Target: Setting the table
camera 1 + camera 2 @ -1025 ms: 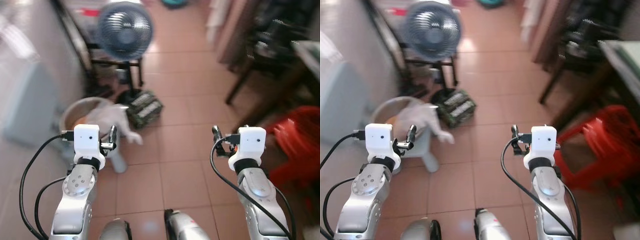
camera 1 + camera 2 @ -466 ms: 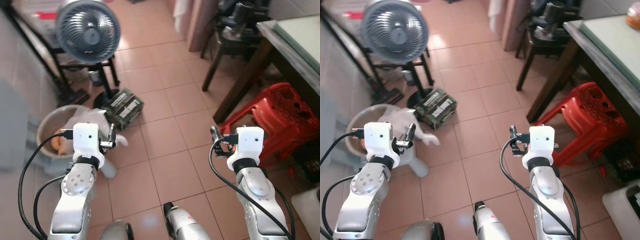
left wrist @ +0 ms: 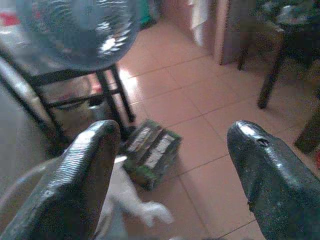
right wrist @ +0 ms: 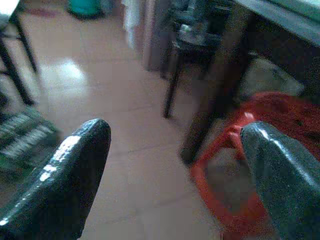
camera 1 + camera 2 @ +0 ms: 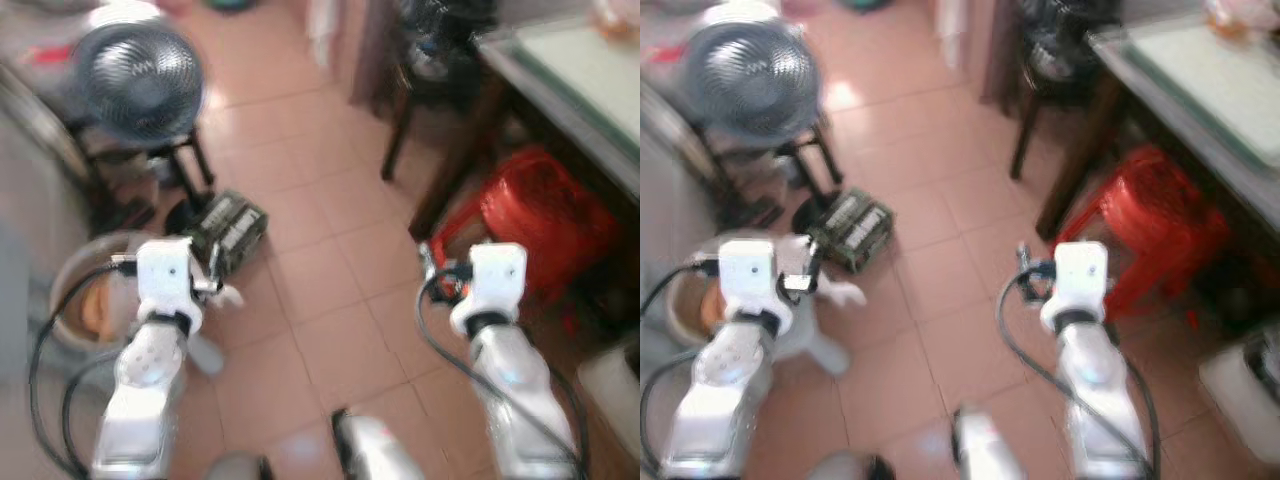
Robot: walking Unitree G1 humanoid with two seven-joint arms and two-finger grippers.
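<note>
Fan (image 5: 138, 80) and green crate (image 5: 228, 229) sit on the tiled floor ahead of our left gripper (image 3: 170, 165), whose fingers are spread and hold nothing. Ahead and to the right of our right gripper (image 4: 175, 170), likewise spread and empty, we see the red stool (image 5: 1165, 215) beside the table (image 5: 1200, 85).

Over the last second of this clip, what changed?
The camera swung toward the robot's right: the dark wooden table and red plastic stool came further into view, while the grey standing fan slid leftward. Nothing was grasped. Left gripper and right gripper stay raised, open and empty.
</note>
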